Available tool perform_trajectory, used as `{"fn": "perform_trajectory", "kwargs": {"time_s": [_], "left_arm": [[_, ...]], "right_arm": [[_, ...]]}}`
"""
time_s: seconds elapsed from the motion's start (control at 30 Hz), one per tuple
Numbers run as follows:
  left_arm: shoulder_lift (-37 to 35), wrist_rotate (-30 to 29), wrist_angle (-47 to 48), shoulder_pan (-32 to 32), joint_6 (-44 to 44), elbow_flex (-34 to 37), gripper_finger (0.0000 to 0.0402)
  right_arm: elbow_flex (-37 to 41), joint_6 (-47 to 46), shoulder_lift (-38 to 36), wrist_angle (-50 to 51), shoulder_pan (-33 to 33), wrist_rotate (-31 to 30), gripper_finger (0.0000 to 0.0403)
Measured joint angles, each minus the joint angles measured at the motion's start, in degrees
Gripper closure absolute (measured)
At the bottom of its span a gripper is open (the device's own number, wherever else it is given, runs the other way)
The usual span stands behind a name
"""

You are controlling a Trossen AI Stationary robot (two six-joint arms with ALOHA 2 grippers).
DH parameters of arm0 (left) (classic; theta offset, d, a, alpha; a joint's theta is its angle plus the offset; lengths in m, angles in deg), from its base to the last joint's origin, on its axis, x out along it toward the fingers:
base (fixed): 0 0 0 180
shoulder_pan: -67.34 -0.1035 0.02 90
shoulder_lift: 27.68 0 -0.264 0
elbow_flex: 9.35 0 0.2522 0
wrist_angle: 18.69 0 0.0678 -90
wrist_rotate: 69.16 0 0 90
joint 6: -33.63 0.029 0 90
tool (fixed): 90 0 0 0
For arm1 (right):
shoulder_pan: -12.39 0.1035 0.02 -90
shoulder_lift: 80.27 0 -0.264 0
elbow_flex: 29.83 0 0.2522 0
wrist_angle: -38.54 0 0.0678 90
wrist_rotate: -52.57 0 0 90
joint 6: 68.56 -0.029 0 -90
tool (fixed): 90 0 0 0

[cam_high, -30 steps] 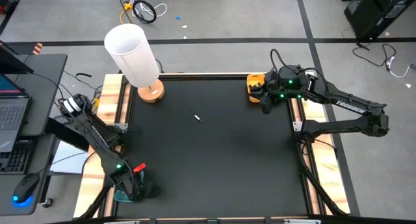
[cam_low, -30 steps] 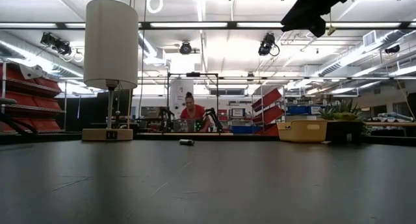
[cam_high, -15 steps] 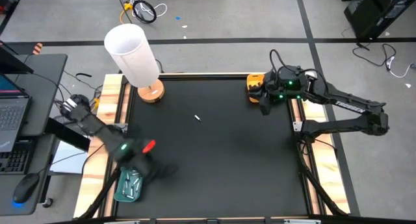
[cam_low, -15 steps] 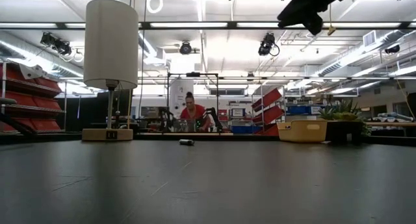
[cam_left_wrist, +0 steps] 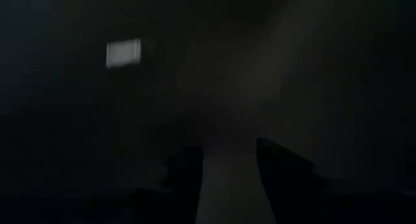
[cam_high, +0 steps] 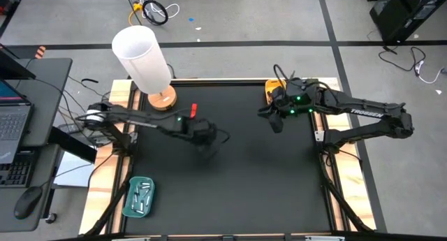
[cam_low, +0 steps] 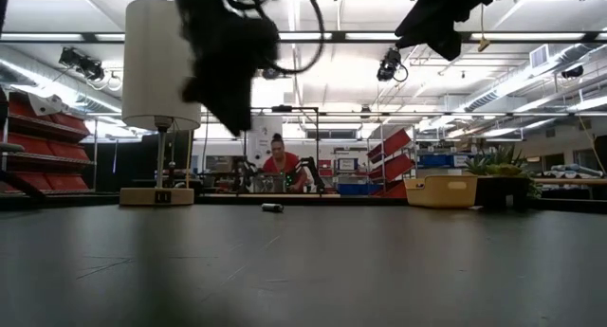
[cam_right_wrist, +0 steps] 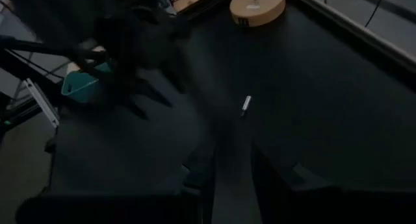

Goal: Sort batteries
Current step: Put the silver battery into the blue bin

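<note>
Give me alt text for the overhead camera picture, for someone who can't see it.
Seen from above, the left gripper reaches over the middle of a black table, while the right gripper hangs near a yellow tray at the far right corner. A teal tray of batteries sits at the near left corner, and a white lamp at the far left.

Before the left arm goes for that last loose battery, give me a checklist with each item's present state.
1. Loose battery lies alone on the black table, nothing leaning on it: ok.
2. Left gripper is out over the middle of the table, above the surface in the low view: ok.
3. Left fingers stand apart with nothing between them: ok.
4. Exact offset from left gripper to the battery: cannot tell, the arm is blurred and hides that spot from above.
5. Right gripper hangs near the yellow tray, away from the left arm: ok.
6. Teal tray sits at the table's near left corner with batteries in it: ok.
</note>
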Motion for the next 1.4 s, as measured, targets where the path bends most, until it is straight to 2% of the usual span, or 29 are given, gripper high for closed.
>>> {"fn": "perform_trajectory", "kwargs": {"time_s": [0.1, 0.23, 0.4, 0.47, 0.57, 0.8, 1.17, 1.3, 1.4], "left_arm": [[2.6, 0.4, -5.1, -3.6, 11.4, 0.0, 0.0244], [4.9, 2.0, -5.8, -7.5, 24.8, 0.0, 0.0244], [6.4, 2.6, -7.5, -11.1, 46.3, 0.0, 0.0244], [7.0, 4.4, -8.8, -12.7, 54.2, 0.0, 0.0244], [8.6, 8.6, -9.6, -15.3, 61.4, 0.0, 0.0244], [12.8, 9.8, -10.8, -19.2, 69.4, 0.0, 0.0244], [17.7, 14.8, -12.2, -20.4, 75.6, -0.1, 0.0250], [18.9, 15.1, -11.6, -20.4, 75.6, -0.3, 0.0276], [19.0, 15.0, -10.2, -20.4, 75.6, -0.3, 0.0321]], "right_arm": [[0.0, -2.5, 0.3, -0.1, 1.3, -0.5, 0.0319], [0.0, -5.5, 0.3, 0.0, 3.1, -2.7, 0.0319], [0.0, -7.0, 0.3, 0.0, 4.4, -4.8, 0.0319], [0.0, -7.1, 0.3, 0.0, 4.5, -5.4, 0.0319], [0.0, -8.1, 0.3, 0.0, 4.4, -6.2, 0.0319], [0.0, -10.0, 0.3, 0.0, 4.2, -7.6, 0.0319], [0.0, -10.6, 0.3, 0.3, 3.4, -8.5, 0.0319], [0.0, -11.7, 0.3, 1.6, 3.0, -8.5, 0.0319], [0.0, -11.8, 0.3, 2.8, 3.0, -8.5, 0.0319]]}}
